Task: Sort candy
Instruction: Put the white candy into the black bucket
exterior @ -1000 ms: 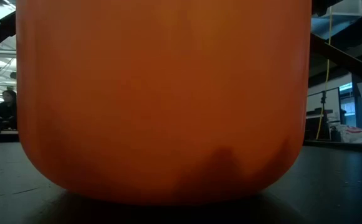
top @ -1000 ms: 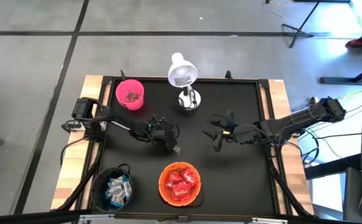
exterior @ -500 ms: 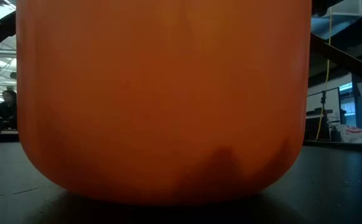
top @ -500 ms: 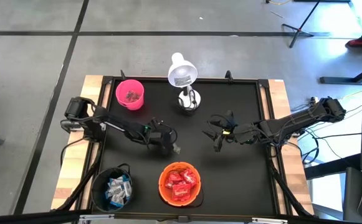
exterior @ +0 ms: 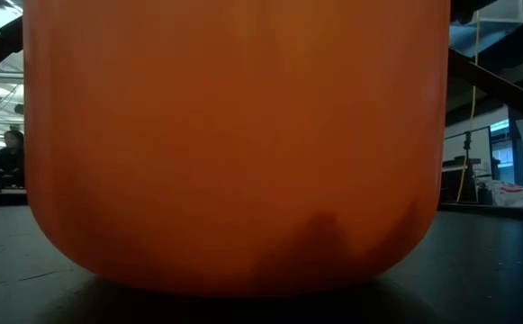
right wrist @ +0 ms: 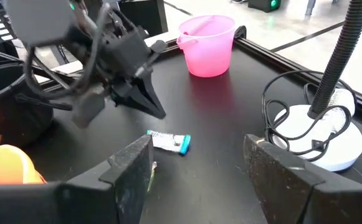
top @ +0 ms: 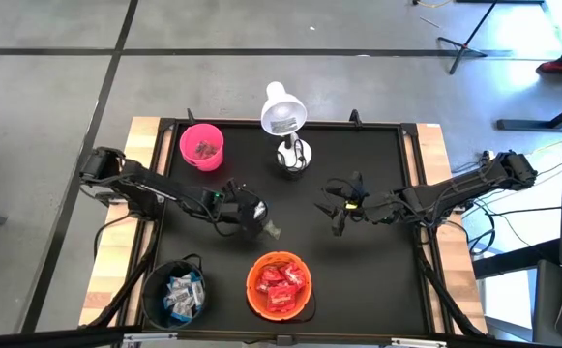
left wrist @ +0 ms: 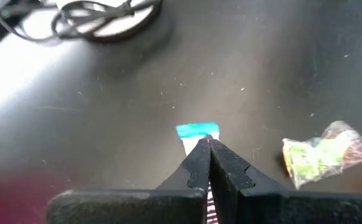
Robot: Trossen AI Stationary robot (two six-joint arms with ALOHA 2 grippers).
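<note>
From above, the left gripper (top: pixel 258 221) sits low over the middle of the black table (top: pixel 377 280), its fingers pinched together, a pale wrapped candy (top: pixel 274 230) just beside its tip. The left wrist view sharpens that: the two dark fingertips (left wrist: pixel 200 155) meet over a blue-and-white wrapped sweet (left wrist: pixel 197 130) lying flat on the matte, scuffed surface, though whether they truly grip it cannot be told; a crinkled clear wrapper with green and reddish contents (left wrist: pixel 323 154) lies near it. The right wrist view shows the same blue-ended sweet (right wrist: pixel 168 142) resting on the table beside the left arm's pointed fingers, with the right gripper (right wrist: pixel 196 158) held wide apart in front. Overhead, the right gripper (top: pixel 337 206) hovers right of centre. Only the high view reveals the sorting: red candy (top: pixel 281 282) fills the glossy orange bowl (top: pixel 252 293), silvery-blue candy (top: pixel 183 293) the black bowl (top: pixel 154 280), and a few dark pieces sit in the pink cup (top: pixel 201 147). A white gooseneck lamp (top: pixel 283 116) stands at the far edge. The low view is blocked by the bowl's smooth orange wall (exterior: pixel 234 135).
</note>
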